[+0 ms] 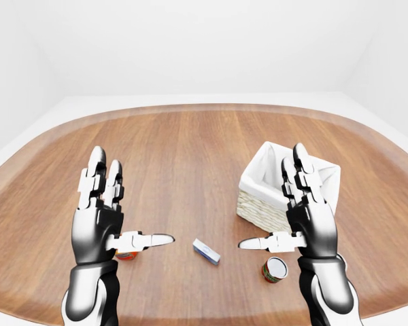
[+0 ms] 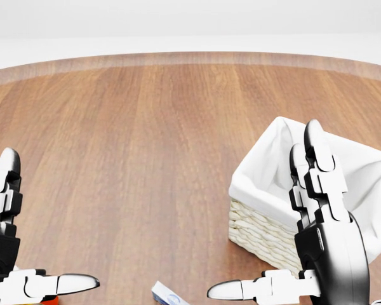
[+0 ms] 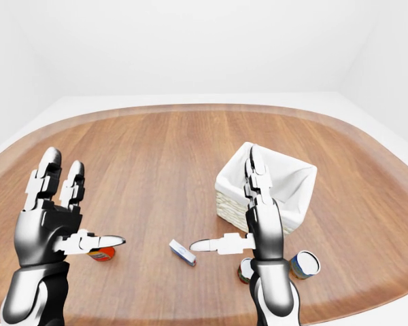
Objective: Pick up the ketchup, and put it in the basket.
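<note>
Both hands are raised over the round wooden table (image 1: 190, 149) with fingers spread apart and nothing held: the left hand (image 1: 98, 217) on the left of the eye views, the right hand (image 1: 306, 217) on the right, each with its thumb pointing inward.

The orange ketchup bottle (image 3: 101, 254) lies on the table just below the left hand's thumb in the right-eye view, mostly hidden behind that hand; only a sliver of its orange body with a label shows, and whether it is upright or lying cannot be told. It is well apart from the woven wicker basket with a white cloth liner (image 1: 264, 178), which stands toward the right.

By these pictures the task is at the approach step, with the grasp not yet begun. The next move would call for lowering the left hand toward the bottle, setting the open fingers around its body and closing them, then carrying it rightward to the basket.

As far as its interior shows, the basket holds only its liner. A small blue-and-white box (image 1: 206, 250) lies between the hands, and a red can with a pale top (image 1: 275, 269) sits below the right hand's thumb; a second can (image 3: 304, 264) shows in the right-eye view.
</note>
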